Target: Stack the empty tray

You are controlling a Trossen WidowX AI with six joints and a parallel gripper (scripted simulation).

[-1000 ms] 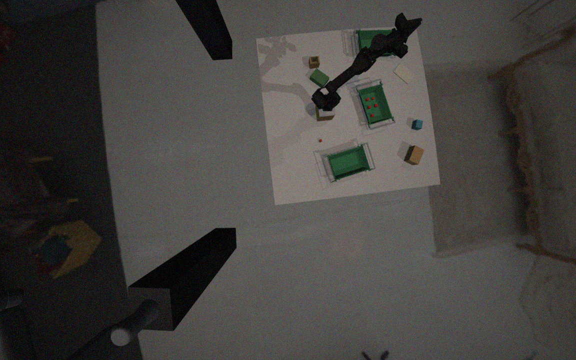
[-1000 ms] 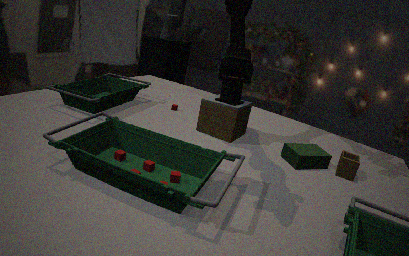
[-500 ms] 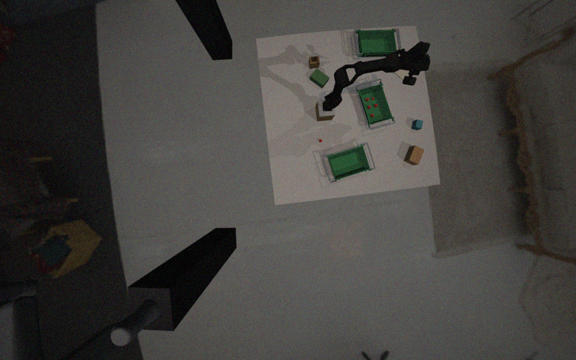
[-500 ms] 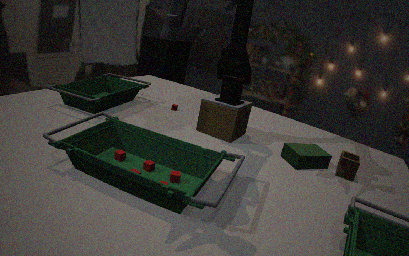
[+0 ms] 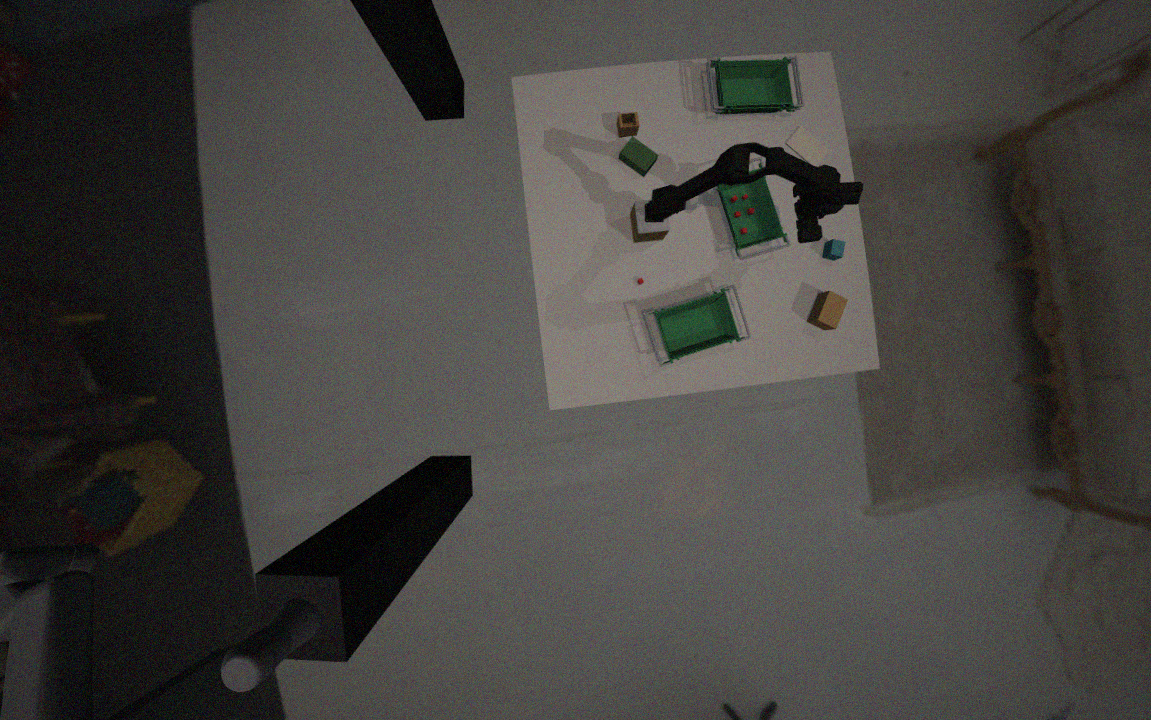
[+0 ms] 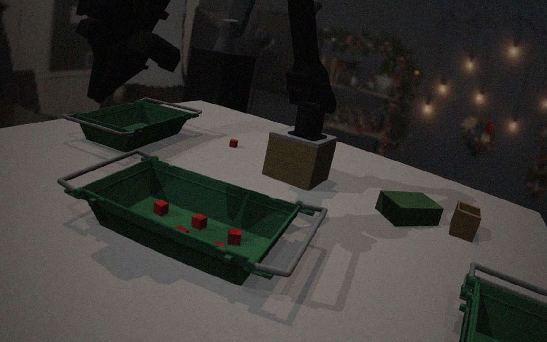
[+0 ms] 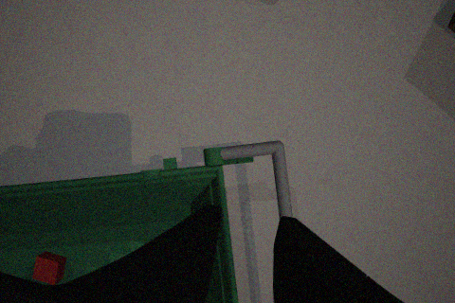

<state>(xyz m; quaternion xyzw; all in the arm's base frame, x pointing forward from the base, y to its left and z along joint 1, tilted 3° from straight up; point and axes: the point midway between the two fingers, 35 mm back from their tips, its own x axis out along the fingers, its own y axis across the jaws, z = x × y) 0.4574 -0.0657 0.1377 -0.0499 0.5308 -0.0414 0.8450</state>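
Fingers slightly apart, nothing gripped: the end effector (image 5: 808,234) (image 6: 97,100) (image 7: 248,226) hangs above the near bar (image 5: 762,250) (image 6: 99,166) (image 7: 282,182), narrowed probably for pushing. Loaded tray (image 5: 774,211) (image 6: 156,242) (image 7: 118,218) below, bars outward, leaving its top open.

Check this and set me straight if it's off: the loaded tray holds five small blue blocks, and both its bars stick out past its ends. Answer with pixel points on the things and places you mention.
The colour is wrong: the five small blocks (image 5: 737,214) (image 6: 199,221) in the loaded tray (image 5: 763,234) (image 6: 224,187) are red, as the top view shows. The rest stands: both its bars stick out past its ends.
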